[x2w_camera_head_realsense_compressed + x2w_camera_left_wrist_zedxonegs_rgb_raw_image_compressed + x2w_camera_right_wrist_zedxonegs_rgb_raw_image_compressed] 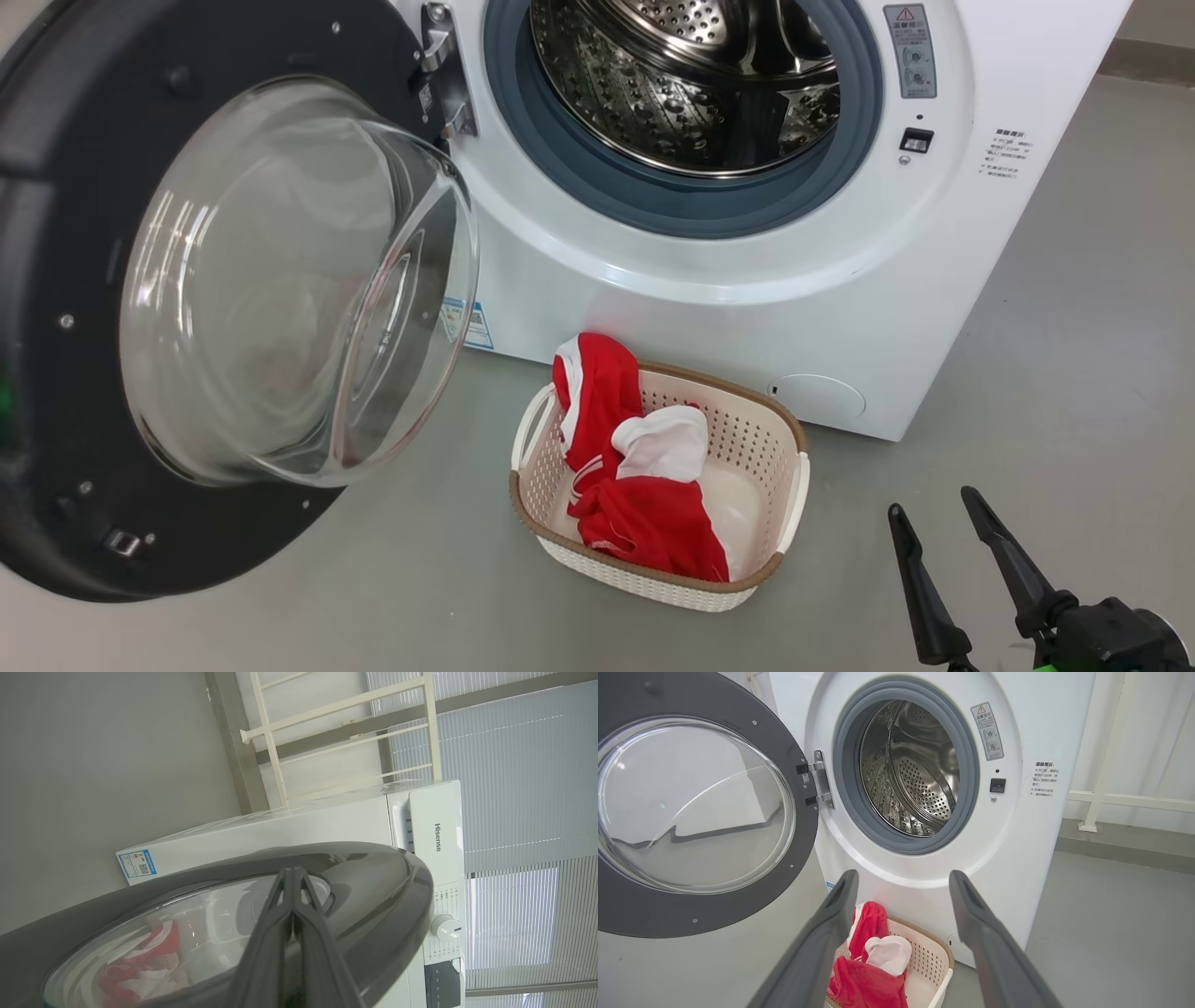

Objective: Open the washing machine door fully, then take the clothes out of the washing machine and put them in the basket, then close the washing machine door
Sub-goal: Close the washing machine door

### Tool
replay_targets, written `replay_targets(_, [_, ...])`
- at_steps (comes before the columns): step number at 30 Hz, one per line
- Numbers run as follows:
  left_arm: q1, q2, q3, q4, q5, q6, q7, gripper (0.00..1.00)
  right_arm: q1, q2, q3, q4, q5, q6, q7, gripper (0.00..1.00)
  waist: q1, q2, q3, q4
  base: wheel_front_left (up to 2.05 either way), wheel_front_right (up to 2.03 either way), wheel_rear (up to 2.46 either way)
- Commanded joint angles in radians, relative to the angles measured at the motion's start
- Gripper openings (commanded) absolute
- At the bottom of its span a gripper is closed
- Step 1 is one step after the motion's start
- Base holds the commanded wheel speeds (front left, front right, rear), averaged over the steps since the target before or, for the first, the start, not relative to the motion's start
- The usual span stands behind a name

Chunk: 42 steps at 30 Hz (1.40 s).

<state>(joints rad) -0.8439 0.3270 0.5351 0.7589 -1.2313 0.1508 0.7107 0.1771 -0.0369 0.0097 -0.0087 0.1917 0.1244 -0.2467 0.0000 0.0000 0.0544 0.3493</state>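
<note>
Inspector: End effectors first.

Assessor: The left end effector is clenched, its two fingers pressed flat together with nothing between them. It lies at the outer face of the washing machine door; whether it actually bears on the rim I cannot tell. The right end effector is released, fingers spread wide and empty, held to the right of the basket and well apart from it.

Inspector: Step in hand?

Assessor: By my reading, the closing. The door stands wide on its hinge, the steel drum looks bare, and the clothes lie in the basket, on the floor just before the washing machine.

Inspector: What does the next move call for?

Assessor: A steady push on the door's outer side, sweeping it round to the grey seal until the latch catches.

Inspector: Condition of the garment?

Assessor: Red fabric with white panels, crumpled, one fold draped over the basket's back rim. That fold stands highest. I judge the door should pass above it, though clearance warrants checking.
</note>
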Motion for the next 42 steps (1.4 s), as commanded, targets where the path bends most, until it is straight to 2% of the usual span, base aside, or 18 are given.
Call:
replay_targets(1, [0.017, 0.007, 0.005, -0.030, -0.022, 0.005, 0.022, 0.00, -0.046, -0.013, 0.020, -0.019, 0.009, 0.006, -0.011, 1.00, 0.0000, 0.0000, -0.001, -0.002, 0.00, 0.00, 0.00])
replay_targets(12, [0.147, -0.096, 0.005, -0.291, -0.061, 0.085, 0.106, 0.00, -0.045, -0.013, 0.015, -0.007, 0.028, 0.006, -0.015, 1.00, 0.0000, 0.0000, -0.020, -0.003, 0.00, 0.00, 0.00])
replay_targets(23, [0.253, -0.216, 0.013, -0.585, -0.127, 0.201, 0.178, 0.00, -0.042, -0.013, 0.018, -0.015, 0.040, 0.006, -0.015, 1.00, 0.0000, 0.0000, -0.014, 0.006, 0.00, 0.00, 0.00])
replay_targets(31, [0.322, -0.265, -0.033, -0.723, -0.166, 0.231, 0.188, 0.00, -0.046, -0.013, 0.019, -0.014, 0.046, 0.006, -0.015, 1.00, 0.0000, 0.0000, -0.010, -0.014, 0.00, 0.00, 0.00])
replay_targets(36, [0.338, -0.275, -0.061, -0.760, -0.219, 0.247, 0.171, 0.00, -0.047, -0.013, 0.019, -0.012, 0.048, 0.006, -0.015, 1.00, 0.0000, 0.0000, -0.007, -0.036, 0.00, 0.00, 0.00])
replay_targets(42, [0.357, -0.276, -0.106, -0.778, -0.263, 0.243, 0.138, 0.00, -0.057, -0.013, 0.018, -0.014, 0.048, 0.006, -0.015, 1.00, 0.0000, 0.0000, 0.002, -0.065, 0.00, 0.00, 0.00])
